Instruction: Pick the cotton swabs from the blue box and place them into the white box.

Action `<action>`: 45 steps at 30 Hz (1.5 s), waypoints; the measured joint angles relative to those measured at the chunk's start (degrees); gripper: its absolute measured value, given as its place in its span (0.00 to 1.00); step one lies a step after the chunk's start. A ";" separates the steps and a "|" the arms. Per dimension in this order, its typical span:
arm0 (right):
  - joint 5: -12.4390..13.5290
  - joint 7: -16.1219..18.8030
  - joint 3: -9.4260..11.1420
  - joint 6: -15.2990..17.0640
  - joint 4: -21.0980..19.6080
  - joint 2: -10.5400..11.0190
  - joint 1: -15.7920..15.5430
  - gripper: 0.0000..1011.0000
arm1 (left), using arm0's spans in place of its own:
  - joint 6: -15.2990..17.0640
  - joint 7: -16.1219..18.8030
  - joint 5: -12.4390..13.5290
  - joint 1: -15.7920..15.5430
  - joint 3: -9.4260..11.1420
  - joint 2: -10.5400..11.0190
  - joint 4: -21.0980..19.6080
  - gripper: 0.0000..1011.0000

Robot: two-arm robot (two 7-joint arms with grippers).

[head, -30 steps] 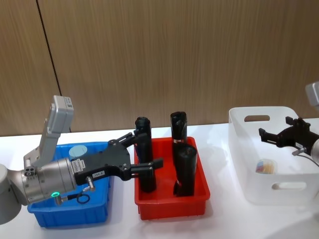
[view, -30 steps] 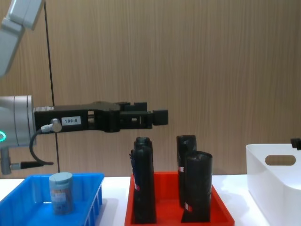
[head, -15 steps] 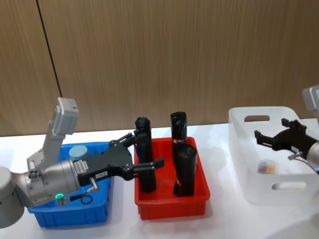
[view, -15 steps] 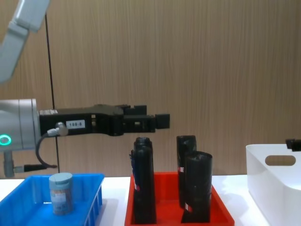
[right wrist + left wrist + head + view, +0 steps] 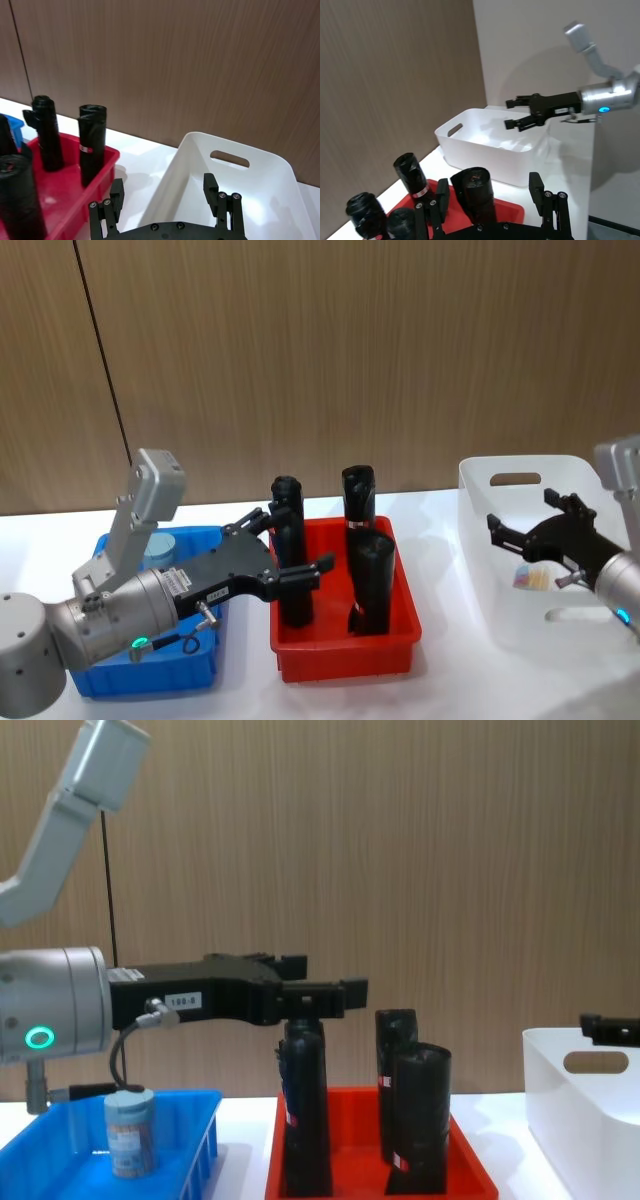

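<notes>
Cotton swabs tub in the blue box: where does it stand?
Chest view: the cotton swabs tub stands upright in the blue box, on the robot's left, left of the red bin.

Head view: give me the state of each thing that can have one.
left gripper: open, empty, above the red bin.
right gripper: open, empty, over the white box.
cotton swabs: one tub upright, lidded, in the blue box.
black rolls: upright in the red bin.

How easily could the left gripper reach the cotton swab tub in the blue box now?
Probably yes, after pulling back: the cotton swab tub stands uncovered in the blue box, but the open left gripper hovers beyond it, by the black rolls.
</notes>
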 joint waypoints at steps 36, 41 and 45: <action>2.65 -9.51 -1.15 -7.78 -20.53 -2.30 -17.34 0.99 | -2.19 27.06 8.14 6.52 3.55 -0.98 -8.48 0.99; 2.66 -9.54 -1.15 -7.81 -20.61 -2.30 -17.41 0.99 | -2.50 31.05 9.33 7.46 4.07 -1.12 -9.72 0.99; 2.66 -9.54 -1.15 -7.82 -20.63 -2.29 -17.42 0.99 | -2.74 33.81 10.18 8.13 4.43 -1.22 -10.60 0.99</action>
